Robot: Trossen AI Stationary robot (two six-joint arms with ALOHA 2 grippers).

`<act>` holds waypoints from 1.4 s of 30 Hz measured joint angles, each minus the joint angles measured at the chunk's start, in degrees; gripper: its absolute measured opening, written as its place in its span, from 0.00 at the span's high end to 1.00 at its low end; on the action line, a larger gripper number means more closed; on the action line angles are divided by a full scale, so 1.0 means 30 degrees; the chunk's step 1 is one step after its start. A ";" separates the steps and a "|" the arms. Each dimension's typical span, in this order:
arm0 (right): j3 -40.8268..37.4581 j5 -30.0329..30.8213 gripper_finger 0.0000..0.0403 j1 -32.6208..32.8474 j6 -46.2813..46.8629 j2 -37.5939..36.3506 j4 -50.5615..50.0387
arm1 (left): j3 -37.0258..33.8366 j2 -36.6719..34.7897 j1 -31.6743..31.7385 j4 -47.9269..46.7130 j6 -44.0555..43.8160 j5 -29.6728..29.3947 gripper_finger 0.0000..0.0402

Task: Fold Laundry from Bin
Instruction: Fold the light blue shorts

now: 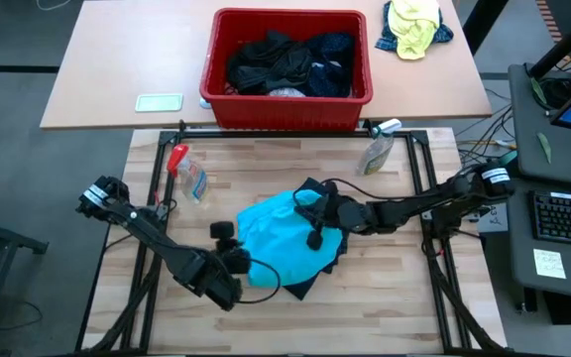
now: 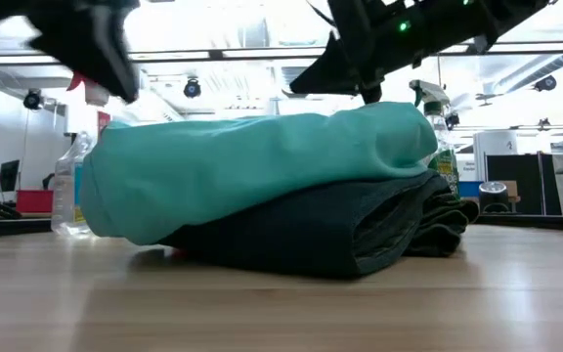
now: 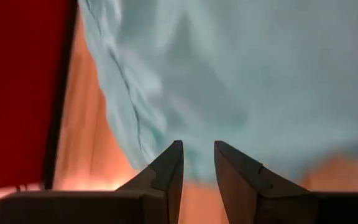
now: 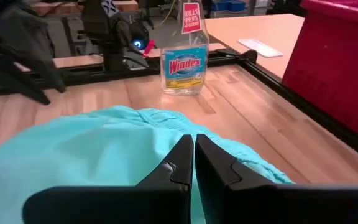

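A bright turquoise garment (image 1: 281, 238) lies folded on top of a dark folded garment (image 2: 340, 235) in the middle of the wooden table. The red bin (image 1: 285, 111) stands beyond the table's far edge with several dark garments (image 1: 285, 64) heaped in it. My left gripper (image 1: 240, 261) hangs at the turquoise garment's left edge, narrowly open, with nothing between its fingers (image 3: 197, 155). My right gripper (image 1: 315, 234) is shut and stands just over the turquoise garment's top (image 4: 92, 155), its fingers nearly level (image 4: 194, 146).
A Windex spray bottle (image 4: 185, 59) stands on the table's far left part, and a second spray bottle (image 1: 377, 151) at the far right. A yellow-and-blue cloth bundle (image 1: 414, 25) and a pale flat card (image 1: 159, 102) lie on the far tabletop beside the bin.
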 joint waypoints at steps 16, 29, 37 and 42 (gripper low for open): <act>-0.0004 0.2022 0.98 0.0009 0.1871 0.1939 -0.3747 | -0.5455 0.0066 0.2816 0.6891 0.0027 0.2641 0.81; -0.0006 0.2910 0.98 0.0438 0.1945 -0.3936 -1.0084 | -0.3355 -0.0051 0.2121 0.4997 -0.0073 0.2662 0.81; -0.0006 0.0454 0.97 0.1234 0.5202 -0.7587 -1.3416 | -0.0659 0.0065 0.2072 0.4862 0.2039 0.2618 0.81; -0.0013 -0.2226 0.92 0.1473 0.6677 -0.8086 -1.4674 | 0.0270 0.0124 0.1983 0.4482 0.2164 0.3182 0.81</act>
